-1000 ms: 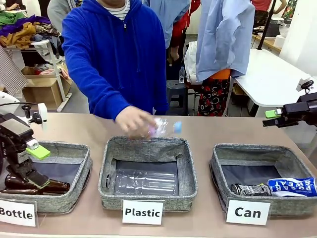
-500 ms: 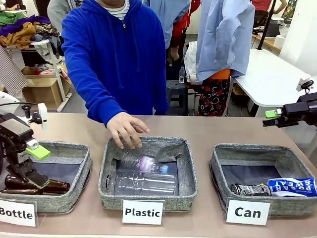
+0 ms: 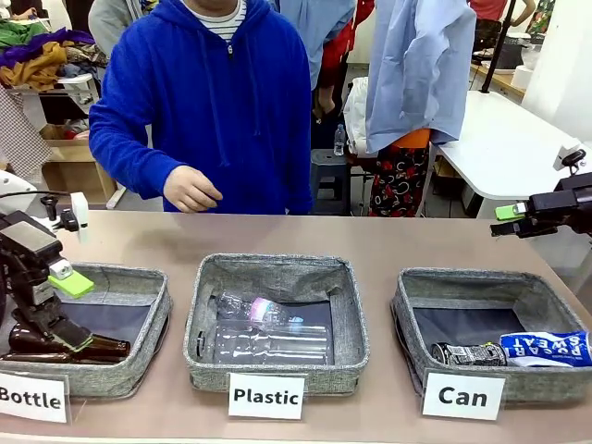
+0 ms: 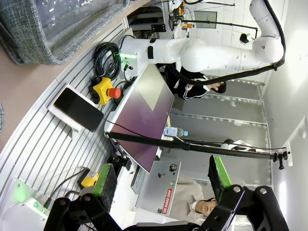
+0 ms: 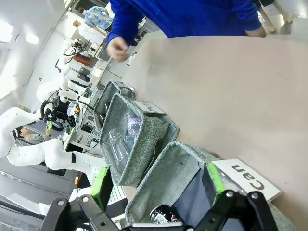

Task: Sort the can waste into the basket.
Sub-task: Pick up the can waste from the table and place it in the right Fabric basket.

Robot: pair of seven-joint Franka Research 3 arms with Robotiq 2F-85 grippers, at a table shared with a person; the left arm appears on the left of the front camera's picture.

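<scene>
The grey "Can" basket (image 3: 421,301) stands at the front right. Inside it lie a black can (image 3: 467,354) and a blue-and-white Pocari Sweat can (image 3: 546,349), side by side near the front wall. My right gripper (image 3: 504,220) hovers open and empty above and behind this basket. Through the right wrist view, the gripper (image 5: 158,185) looks down on the basket (image 5: 163,178), where the black can's top (image 5: 161,215) peeks out. My left gripper (image 3: 60,301) hangs over the "Bottle" basket (image 3: 139,277). In the left wrist view it (image 4: 161,180) is open and empty.
The middle "Plastic" basket (image 3: 277,268) holds clear plastic bottles (image 3: 264,324). Brown glass bottles (image 3: 74,349) lie in the "Bottle" basket. A person in a blue hoodie stands across the table, a hand (image 3: 191,190) held at the far edge. Bare tabletop lies behind the baskets.
The person's hand let a clear bottle fall into the Plastic basket, then drew back to the far edge. Neither arm has moved.
</scene>
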